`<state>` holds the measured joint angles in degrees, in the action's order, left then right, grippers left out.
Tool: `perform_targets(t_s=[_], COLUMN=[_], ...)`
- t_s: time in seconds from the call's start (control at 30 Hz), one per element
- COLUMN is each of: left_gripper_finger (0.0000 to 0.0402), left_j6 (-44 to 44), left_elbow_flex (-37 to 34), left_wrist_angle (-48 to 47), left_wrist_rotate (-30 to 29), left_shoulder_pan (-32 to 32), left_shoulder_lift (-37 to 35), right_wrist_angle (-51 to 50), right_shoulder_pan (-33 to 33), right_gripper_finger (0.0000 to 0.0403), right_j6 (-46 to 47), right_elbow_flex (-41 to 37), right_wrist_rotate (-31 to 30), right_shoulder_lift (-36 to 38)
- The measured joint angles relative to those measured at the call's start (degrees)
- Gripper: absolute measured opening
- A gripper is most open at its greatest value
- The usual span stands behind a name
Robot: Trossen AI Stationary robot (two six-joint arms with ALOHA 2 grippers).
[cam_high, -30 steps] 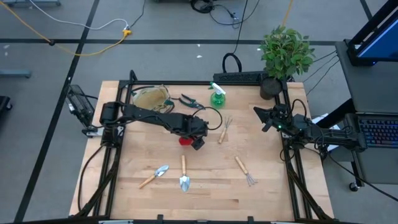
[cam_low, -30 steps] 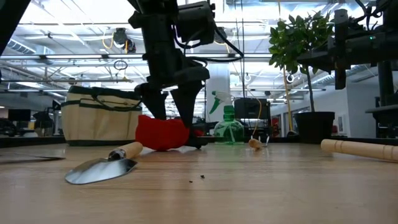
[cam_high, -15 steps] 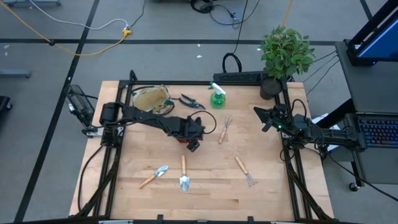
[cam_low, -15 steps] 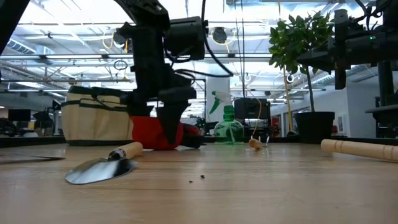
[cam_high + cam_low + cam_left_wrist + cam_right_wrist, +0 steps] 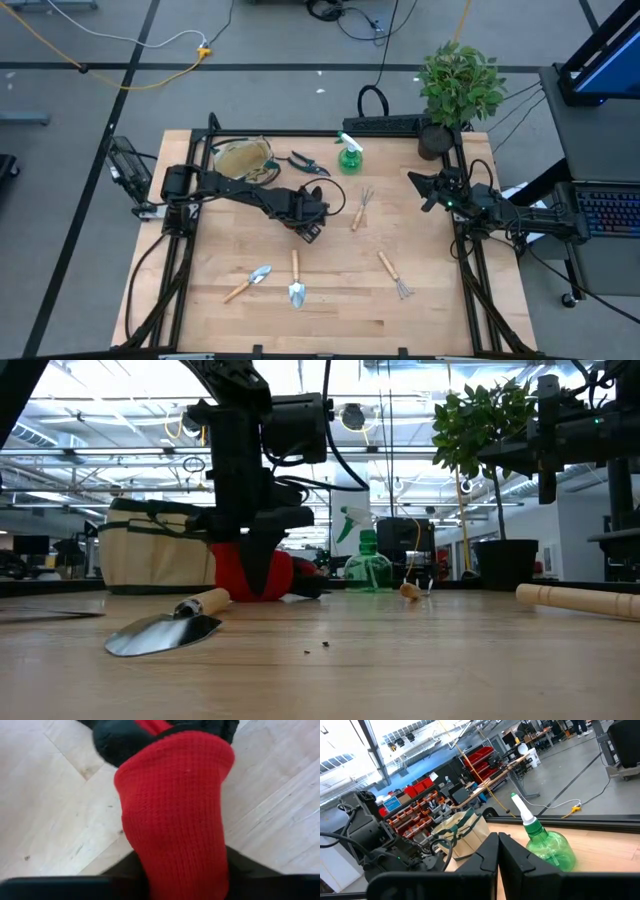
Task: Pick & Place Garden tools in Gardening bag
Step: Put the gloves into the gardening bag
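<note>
The red-and-black glove (image 5: 278,576) lies on the table's middle, and its red knit part (image 5: 175,810) fills the left wrist view. My left gripper (image 5: 254,582) stands over it, shut on it, and hides it in the high view (image 5: 308,230). The tan gardening bag (image 5: 243,157) stands at the far left, with the dark shears (image 5: 305,162) and the green spray bottle (image 5: 350,155) beside it. Two trowels (image 5: 296,280) and two fork rakes (image 5: 393,273) lie on the wood. My right gripper (image 5: 418,190) hovers shut at the right edge. My left gripper pinches the glove's red knit part (image 5: 170,865) between its two fingers. The fingers (image 5: 262,565) come from above and point down. The glove lies on the table under them, its black part (image 5: 120,740) stretched away from the fingers.
A leafy potted plant (image 5: 455,85) stands at the far right corner, next to a black bar (image 5: 395,124) along the far edge. The near trowel (image 5: 165,628) lies close to the low camera. Bare wood shows along the near edge (image 5: 330,325).
My left gripper has come down onto the glove, and its fingers, spread wide a second ago, have shut on the red part. The glove is still on the table.
</note>
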<state>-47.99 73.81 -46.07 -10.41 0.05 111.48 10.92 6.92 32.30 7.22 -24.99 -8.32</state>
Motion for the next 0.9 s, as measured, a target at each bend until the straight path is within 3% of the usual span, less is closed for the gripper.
perform_targets(t_s=[0.1,0.3,0.47,0.67,0.9], left_gripper_finger=[0.0055,0.0054,0.0058,0.0056,0.0056], left_j6=[1.44,7.05,9.47,9.32,5.46], left_elbow_flex=[1.67,7.46,10.13,10.13,10.12], left_wrist_angle=[-1.00,-0.79,-4.63,-15.92,-31.73], left_wrist_rotate=[3.15,5.95,-3.78,-17.33,-22.28], left_shoulder_pan=[0.38,1.01,2.36,4.34,8.22], left_shoulder_lift=[-0.01,-5.00,-14.70,-26.41,-30.68], right_wrist_angle=[-0.01,-0.02,0.00,0.00,0.00], right_shoulder_pan=[0.00,0.00,0.00,0.00,0.00], right_gripper_finger=[0.0000,0.0000,0.0000,0.0000,0.0000], right_j6=[0.01,0.02,0.01,0.02,-0.07], right_elbow_flex=[0.00,0.00,0.00,0.00,0.00], right_wrist_rotate=[0.00,0.00,0.00,0.00,-0.22], right_shoulder_lift=[0.00,0.00,0.00,0.00,0.00])
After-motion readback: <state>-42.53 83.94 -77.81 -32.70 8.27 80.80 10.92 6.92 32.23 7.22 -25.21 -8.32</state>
